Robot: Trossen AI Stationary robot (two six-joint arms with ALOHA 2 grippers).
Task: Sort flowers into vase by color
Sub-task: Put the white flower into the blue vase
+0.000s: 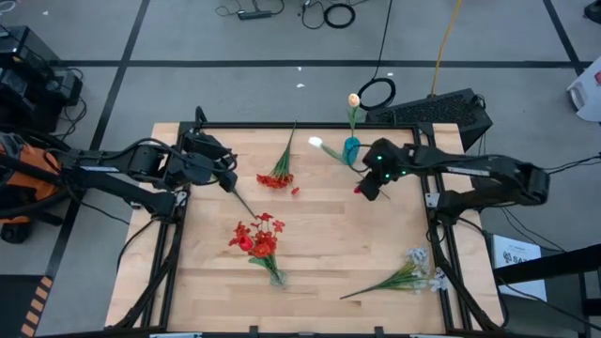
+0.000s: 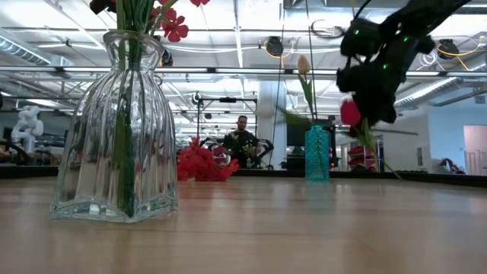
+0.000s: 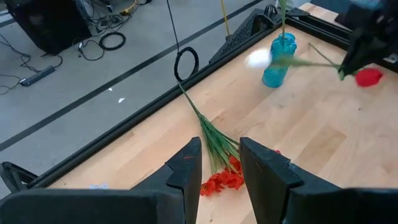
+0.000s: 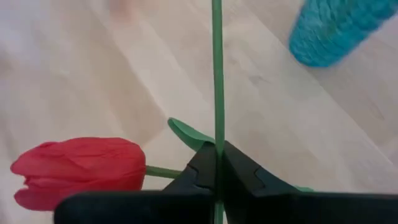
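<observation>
My right gripper hangs above the table just near of the blue vase, shut on a red tulip's stem. The bud shows beside the fingers. A cream tulip stands in the blue vase. A clear glass vase stands near the near edge and holds red blossoms. A red blossom cluster lies flat on the far middle of the table. My left gripper is open to the left of that cluster. A white spray lies at the near right. My right gripper pinches the thin green stem between its two fingertips, close to the bud end. The fingers lie across the stem. The flower is lifted clear of the table; in the left wrist view a white tulip's stem, held too, runs about level toward the blue vase.
A loose red petal lies next to the lying cluster. A black frame edges the wooden table. Bare wood shows between the clear vase and the white spray. A person is in the room beyond the far edge.
</observation>
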